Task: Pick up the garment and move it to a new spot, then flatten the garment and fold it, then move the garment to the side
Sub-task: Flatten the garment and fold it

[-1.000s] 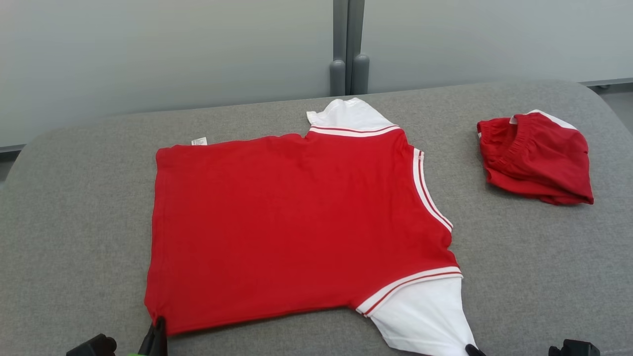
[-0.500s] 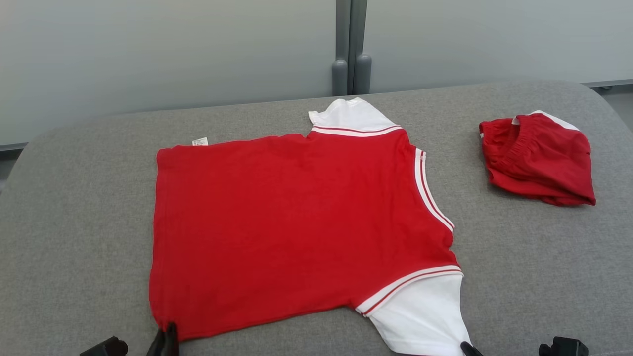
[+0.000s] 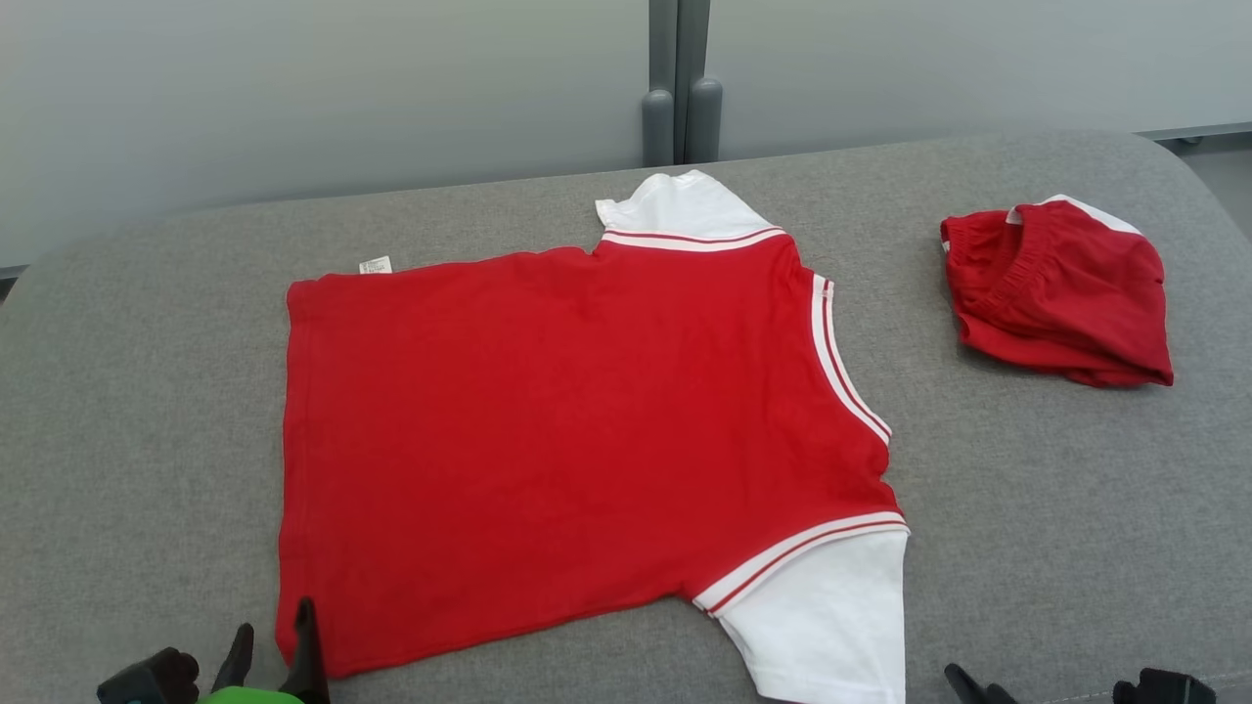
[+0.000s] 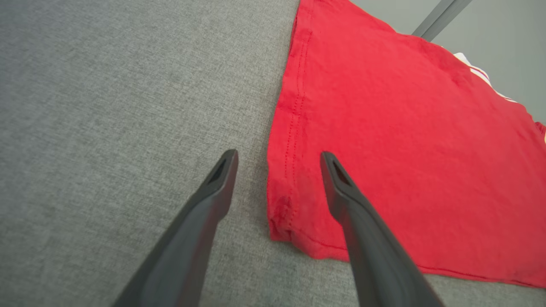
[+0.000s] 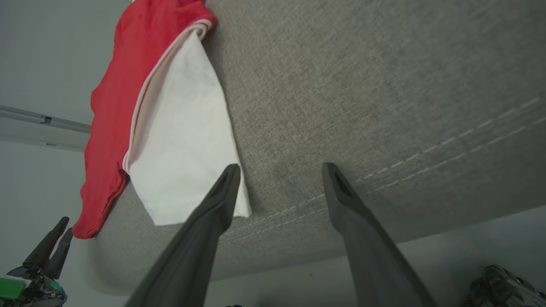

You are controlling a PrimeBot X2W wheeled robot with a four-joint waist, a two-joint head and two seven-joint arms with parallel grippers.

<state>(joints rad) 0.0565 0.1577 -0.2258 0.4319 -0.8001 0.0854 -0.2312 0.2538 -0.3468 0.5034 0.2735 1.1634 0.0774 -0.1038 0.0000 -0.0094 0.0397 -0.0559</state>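
Both open: my left pincer [image 4: 277, 157] straddles a hem corner of the flat red white-sleeved shirt [image 3: 548, 440] on the grey fabric counter [image 3: 1027, 508]; my right pincer [image 5: 280, 167] hovers just beside its near sleeve.

Red shirt [image 3: 548, 430] with white striped-trim sleeves, red shorts [image 3: 1061, 288], grey table [image 3: 1056, 508].

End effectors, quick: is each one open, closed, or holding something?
Left end effector: open, empty, at the shirt corner.
Right end effector: open, empty, beside the sleeve.
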